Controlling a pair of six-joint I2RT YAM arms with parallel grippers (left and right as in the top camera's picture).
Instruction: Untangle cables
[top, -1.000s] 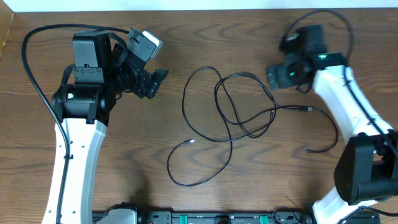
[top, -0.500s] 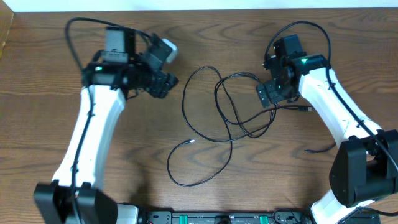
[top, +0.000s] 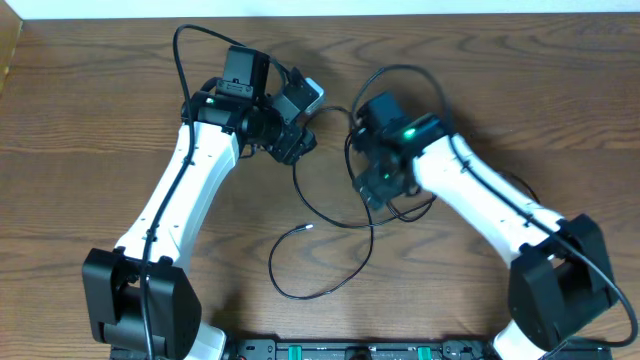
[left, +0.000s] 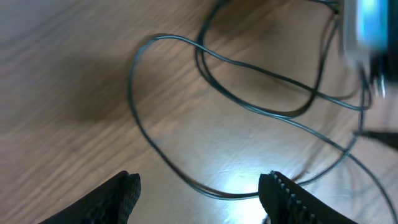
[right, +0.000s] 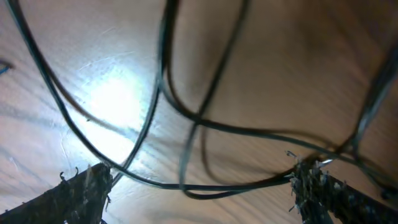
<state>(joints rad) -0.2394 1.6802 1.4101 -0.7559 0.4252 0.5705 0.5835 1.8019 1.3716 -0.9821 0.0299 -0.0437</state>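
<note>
Hovering over the cables (top: 335, 222) tangled mid-counter (top: 90, 130), both claws spread and empty: left claw (top: 298, 148) at the tangle's upper-left loop, right claw (top: 375, 190) above its crossings. Lower onto one strand only, pinch clear of crossings, draw outward slowly.

Thin black flexible cables (top: 350, 226) lie tangled in the middle of the brown wooden surface (top: 100, 120). One loose loop trails toward the front edge. The left claw (top: 298, 148) sits at the tangle's rear left edge. The right claw (top: 375, 190) is over the tangle's right part, with strands crossing beneath it.
</note>
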